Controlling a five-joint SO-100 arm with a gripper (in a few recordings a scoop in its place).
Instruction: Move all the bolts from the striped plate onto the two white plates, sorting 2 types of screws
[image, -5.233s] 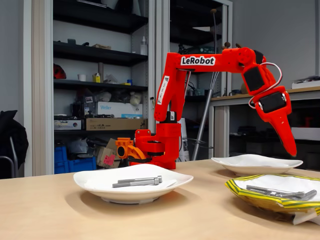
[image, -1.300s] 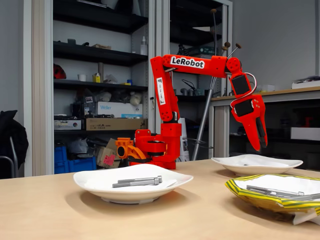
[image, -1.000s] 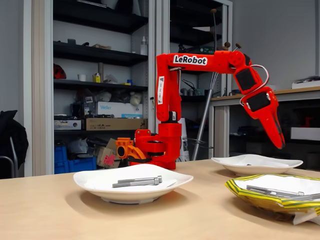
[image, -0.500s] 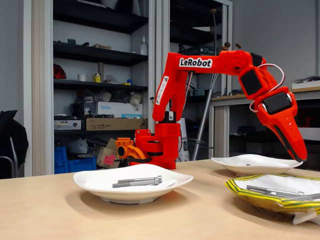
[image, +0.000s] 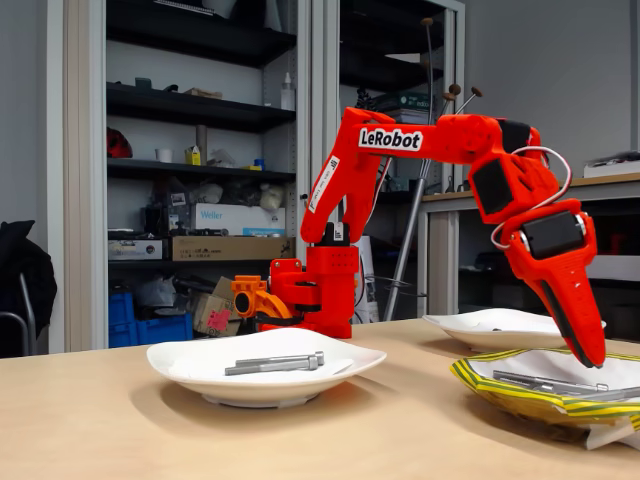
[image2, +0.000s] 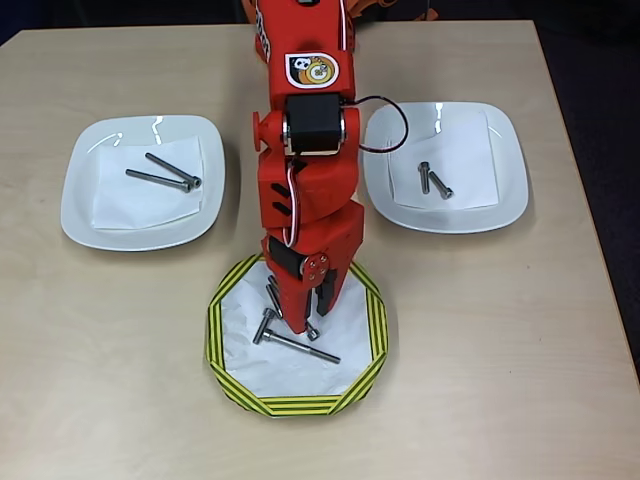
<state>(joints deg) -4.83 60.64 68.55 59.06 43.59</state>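
Claw (image2: 312, 318) slightly parted over striped plate (image2: 372, 352), short bolt (image2: 311, 330) at fingertips.

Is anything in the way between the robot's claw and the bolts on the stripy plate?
Nothing visible is. The gripper hangs right over the striped plate, its tip beside a short bolt, with a long bolt lying uncovered next to it.

Striped plate (image2: 226, 330), yellow/green rim, is set nearest the viewer; long bolts (image2: 297, 343) lie on it. Behind it, left white plate (image2: 82, 200): 2 long bolts (image2: 158, 180); right white plate (image2: 500, 190): 2 short bolts (image2: 432, 181).
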